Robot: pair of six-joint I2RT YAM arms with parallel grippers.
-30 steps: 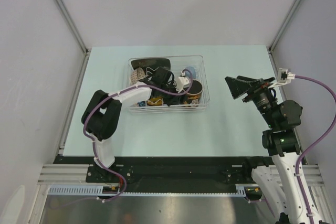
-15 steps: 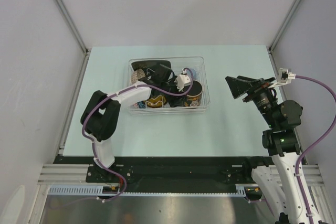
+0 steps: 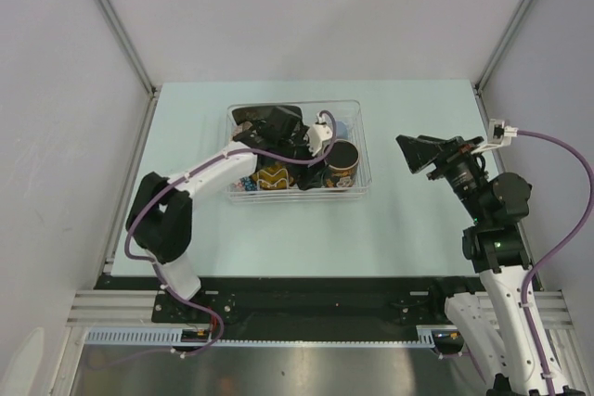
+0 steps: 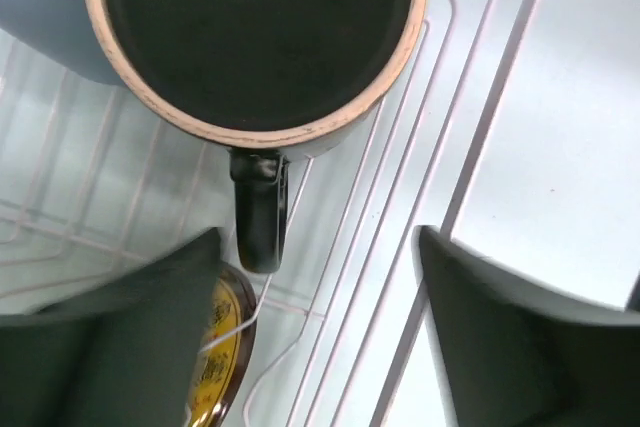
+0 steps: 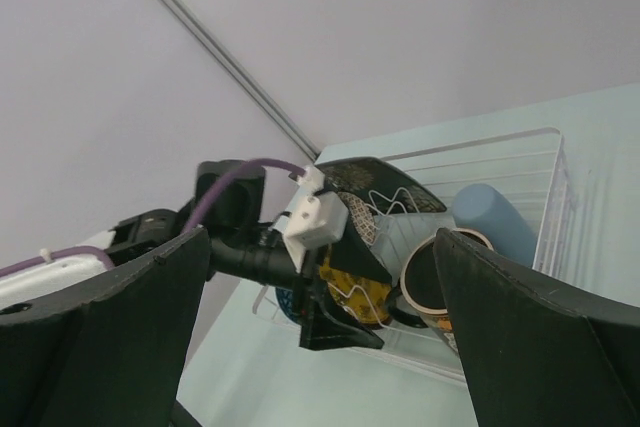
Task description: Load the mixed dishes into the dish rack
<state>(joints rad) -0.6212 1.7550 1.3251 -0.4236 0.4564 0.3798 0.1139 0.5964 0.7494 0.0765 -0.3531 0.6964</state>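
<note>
Clear plastic with thin wire ribs, the dish rack (image 3: 360, 141) sits on the pale-green tabletop (image 3: 418, 229), toward 12 o'clock from the arm bases. All the dishes in view lie inside it.

A mug (image 4: 260, 27) with a dark inside and a tan rim stands mouth-up at the rack's 4 o'clock corner. In the left wrist view its dark handle (image 4: 258, 212) points down toward the fingers. A pale-blue cup (image 5: 495, 215) lies on its side at 2 o'clock, touching the mug. A yellow-centred plate (image 4: 225, 347) leans among the ribs near 6 o'clock. A dark dish (image 3: 251, 117) lies at 11 o'clock; its exact shape is hard to read.

The left arm reaches from 8 o'clock across the rack. The left gripper (image 4: 320, 277) hangs inside the rack, just beside the mug. Its jaws stand well apart with the handle's tip, the plate's edge and rack ribs between them. The tip of the handle comes close to one finger but is not clamped, and the gripper carries nothing.

The right gripper (image 3: 413, 153) is raised above bare tabletop at 3 o'clock from the rack, well apart from it. It faces the rack with its jaws spread wide and nothing between them.
</note>
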